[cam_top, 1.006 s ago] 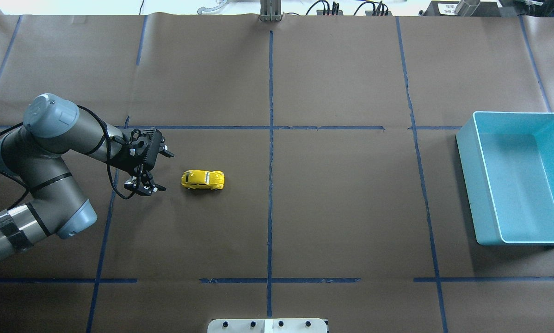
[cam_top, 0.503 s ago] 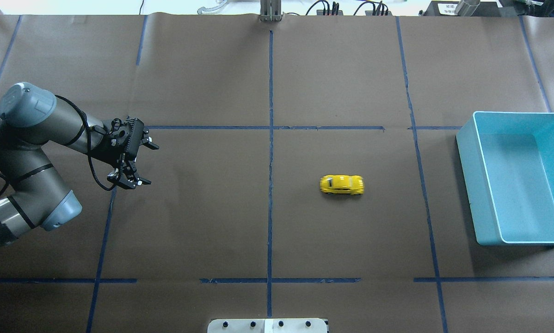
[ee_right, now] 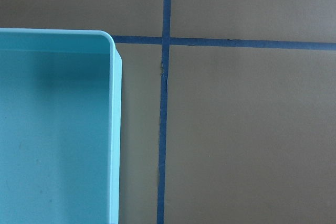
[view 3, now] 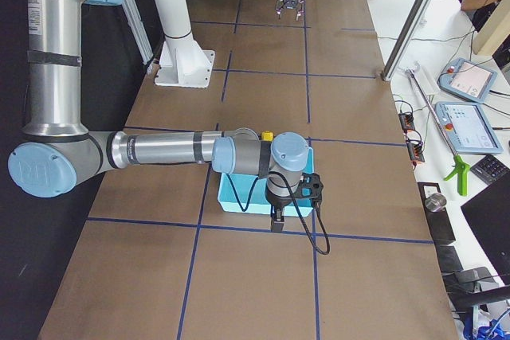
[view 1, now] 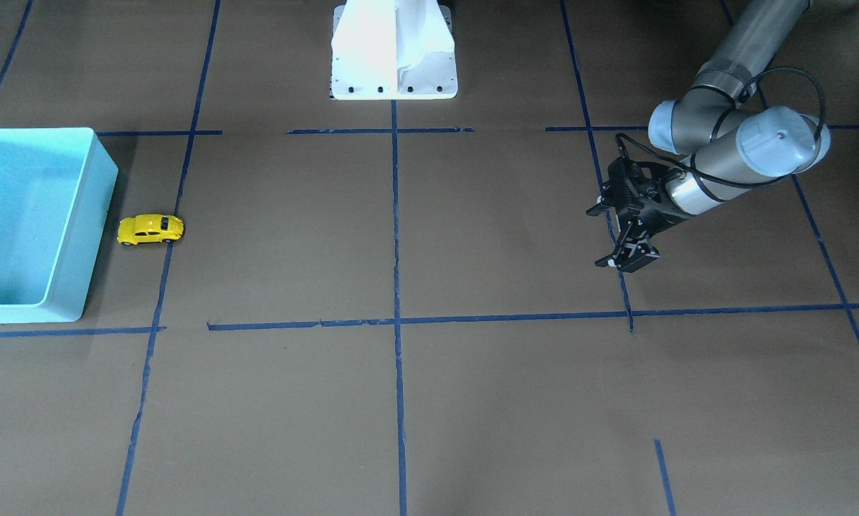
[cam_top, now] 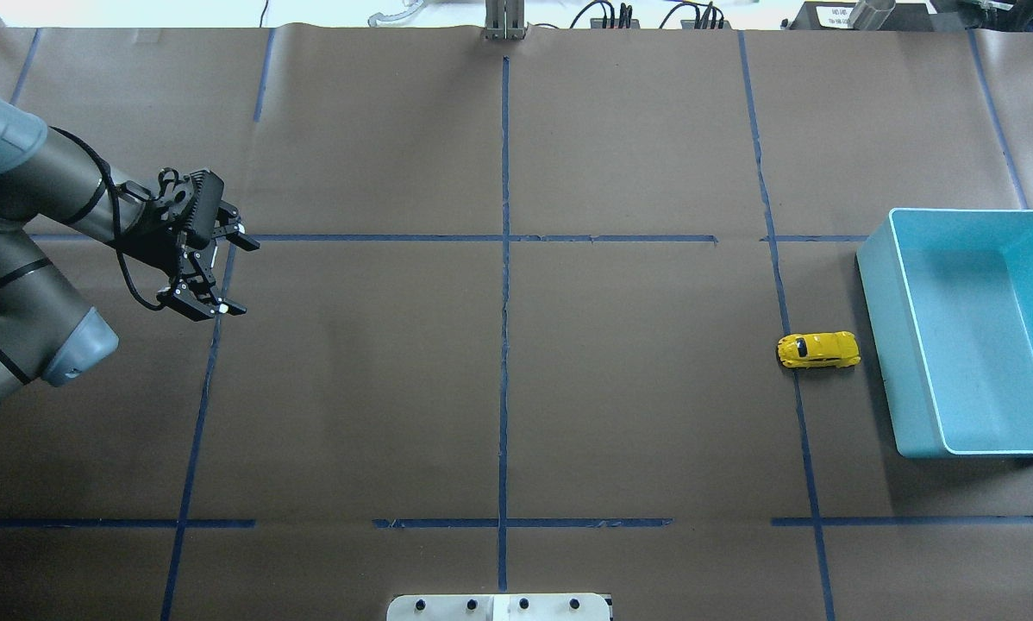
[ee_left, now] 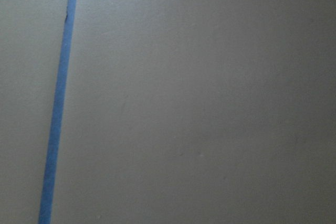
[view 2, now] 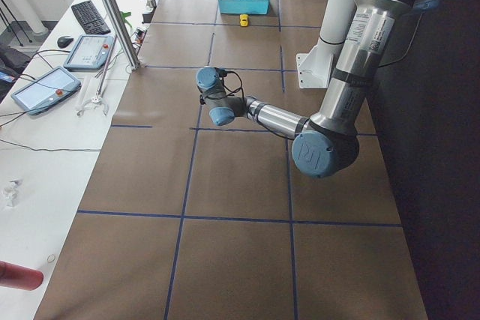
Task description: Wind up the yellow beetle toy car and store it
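If judged from the layout, looks like the storing step. Finds the car (cam_top: 818, 349) on the worktop (cam_top: 637, 414), outside the bin (cam_top: 894, 345), just beside its wall. Shows the left gripper (cam_top: 249, 278) spread, empty, well apart. Puts the right gripper (view 3: 276, 219) near the bin, spread too. Next calls for reaching the car, pinching its sides, lifting it over the rim.

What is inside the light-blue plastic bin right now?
Only bare floor shows inside the light-blue plastic bin. The yellow beetle toy car sits outside, beside its wall. A strip along the bin's outer side runs out of the overhead frame, so that part goes unchecked.
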Controlling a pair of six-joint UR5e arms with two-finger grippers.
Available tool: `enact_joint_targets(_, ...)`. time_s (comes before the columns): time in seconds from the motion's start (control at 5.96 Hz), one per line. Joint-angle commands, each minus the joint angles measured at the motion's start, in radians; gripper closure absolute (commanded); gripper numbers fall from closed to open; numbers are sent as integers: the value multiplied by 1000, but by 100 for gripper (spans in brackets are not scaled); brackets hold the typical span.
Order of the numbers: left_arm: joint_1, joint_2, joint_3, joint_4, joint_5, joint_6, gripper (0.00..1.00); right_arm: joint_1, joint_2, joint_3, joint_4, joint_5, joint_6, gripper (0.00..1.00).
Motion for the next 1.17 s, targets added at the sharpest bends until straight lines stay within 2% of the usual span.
enact_joint_targets(0.0, -62, 30, -40, 71, -65, -7, 0, 0, 0, 2, 1, 2, -1, 0)
enact_joint_targets(0.17, -66, 92, -103, 139, -72, -7, 0, 0, 0, 5, 1, 2, -6, 0)
enact_joint_targets(0.5, -172, 177, -193, 290, -83, -12, 0, 0, 3, 10, 1, 7, 0, 0)
enact_joint_targets(0.84, -283, 179, -238, 463, -73, -16, 0, -9, 5, 31, 9, -2, -9, 0)
enact_joint_targets(1.01, -312, 179, -247, 514, -24, -48, 0, -26, 5, 45, 79, -13, -10, 0)
